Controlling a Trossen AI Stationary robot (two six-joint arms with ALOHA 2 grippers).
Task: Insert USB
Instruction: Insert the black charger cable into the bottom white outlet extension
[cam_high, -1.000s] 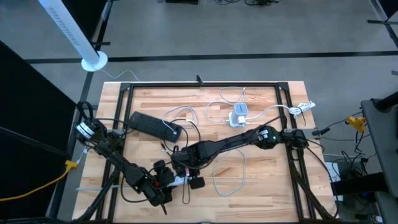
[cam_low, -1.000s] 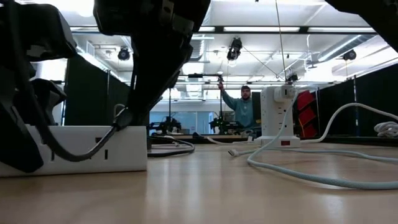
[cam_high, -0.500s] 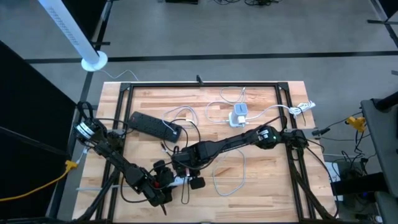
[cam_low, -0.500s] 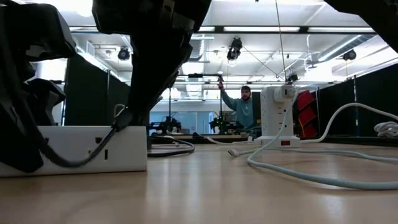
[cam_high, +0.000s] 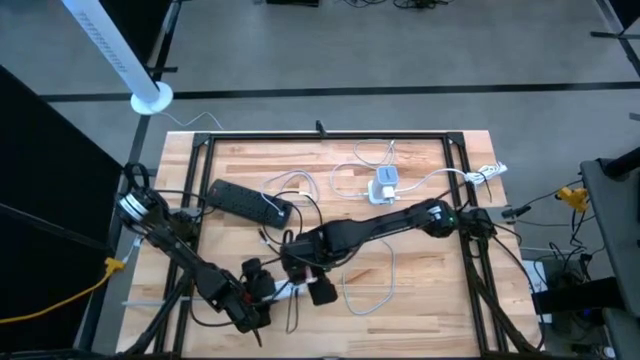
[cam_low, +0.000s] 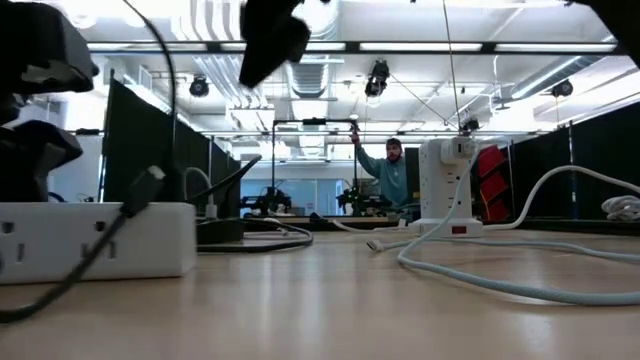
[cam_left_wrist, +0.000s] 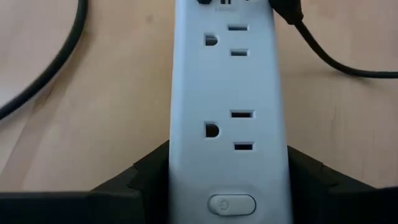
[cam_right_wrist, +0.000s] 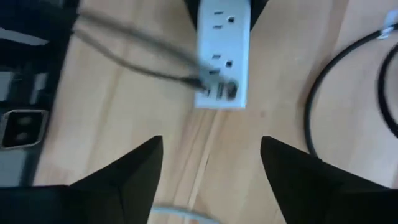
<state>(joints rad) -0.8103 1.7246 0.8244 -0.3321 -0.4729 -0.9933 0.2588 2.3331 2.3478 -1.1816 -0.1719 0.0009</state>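
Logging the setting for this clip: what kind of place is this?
Probably a robotics lab or test hall: a framed wooden worktable on a bare concrete floor, dark partition screens, and ceiling strip lights.

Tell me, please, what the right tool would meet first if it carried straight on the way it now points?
Probably the white power strip, at its end with the USB ports, where a dark cable is plugged in. The right tool stands open with the strip before it; depth is unclear.
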